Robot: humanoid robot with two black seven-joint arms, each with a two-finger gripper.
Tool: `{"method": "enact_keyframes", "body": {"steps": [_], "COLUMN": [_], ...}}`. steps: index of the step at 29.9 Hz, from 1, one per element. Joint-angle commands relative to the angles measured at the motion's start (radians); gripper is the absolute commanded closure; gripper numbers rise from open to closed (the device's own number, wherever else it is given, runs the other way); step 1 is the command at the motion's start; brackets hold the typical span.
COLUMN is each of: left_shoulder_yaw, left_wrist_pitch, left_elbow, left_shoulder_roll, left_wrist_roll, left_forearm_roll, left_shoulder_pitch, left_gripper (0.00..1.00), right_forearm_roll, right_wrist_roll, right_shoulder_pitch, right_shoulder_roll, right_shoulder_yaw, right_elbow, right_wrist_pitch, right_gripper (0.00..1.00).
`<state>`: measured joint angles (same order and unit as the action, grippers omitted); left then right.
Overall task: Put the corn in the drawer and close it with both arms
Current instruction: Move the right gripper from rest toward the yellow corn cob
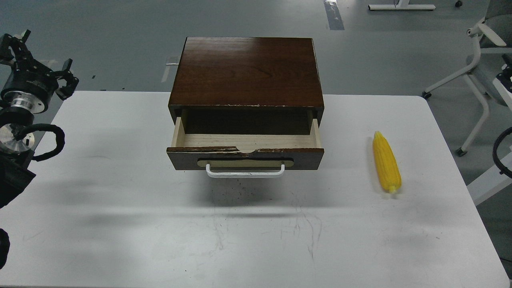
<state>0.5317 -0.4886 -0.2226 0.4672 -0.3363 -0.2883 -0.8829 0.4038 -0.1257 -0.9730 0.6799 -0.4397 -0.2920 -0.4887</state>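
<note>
**Nothing placed yet: corn on the table, drawer standing open**

None of the task's steps looks done. The drawer (245, 148) sits pulled partway out of the dark wood cabinet (247, 72) at the centre of the frame, its pale wood floor bare and its white bar handle (245, 173) facing the lower edge. The corn (386, 162) lies on the white table (120, 224) at centre right, well apart from the drawer and touched by nothing.

Its long axis runs nearly up and down the frame, leaning slightly, so that it lies roughly square to the drawer's width. The tapered tip points toward the top of the frame; the pale stub end points toward the lower right.

At the upper left edge the left gripper (40, 60) is raised beside the table's corner, its black fingers spread apart and holding nothing. The right gripper is out of view; only a dark cable loop shows at the right edge.

What remains, as I judge it: pick up the corn, turn it to lie along the drawer's width, set it inside, then push the front shut with both arms
</note>
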Motion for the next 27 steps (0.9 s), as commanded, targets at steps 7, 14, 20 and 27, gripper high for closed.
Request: {"method": "enact_keyframes", "body": {"steps": [7, 14, 20, 27], "left_shoulder_yaw": [-0.013, -0.013, -0.013, -0.013], "left_wrist_pitch": [0.0, 0.0, 0.0, 0.0], "left_elbow": [-0.003, -0.003, -0.003, 0.005], "left_shoulder_roll": [0.014, 0.024, 0.024, 0.028], "left_wrist_roll": [0.01, 0.0, 0.0, 0.0], "left_forearm_roll": [0.012, 0.012, 0.012, 0.012], "left_shoulder_pitch": [0.009, 0.009, 0.009, 0.012], "left_gripper": [0.02, 0.02, 0.02, 0.02], "right_forearm_roll": [-0.318, -0.667, -0.842, -1.171], "right_wrist_roll": [-0.02, -0.025, -0.023, -0.023], "right_shoulder_pitch": [-0.217, -0.317, -0.339, -0.337], "right_shoulder_roll": [0.04, 0.04, 0.062, 0.145], "right_shoulder_yaw": [0.282, 0.349, 0.403, 0.496], "right_elbow": [-0.004, -0.054, -0.214, -0.512], "right_wrist_pitch": [0.0, 0.0, 0.0, 0.0], "right_gripper": [0.0, 0.0, 0.0, 0.0]}}
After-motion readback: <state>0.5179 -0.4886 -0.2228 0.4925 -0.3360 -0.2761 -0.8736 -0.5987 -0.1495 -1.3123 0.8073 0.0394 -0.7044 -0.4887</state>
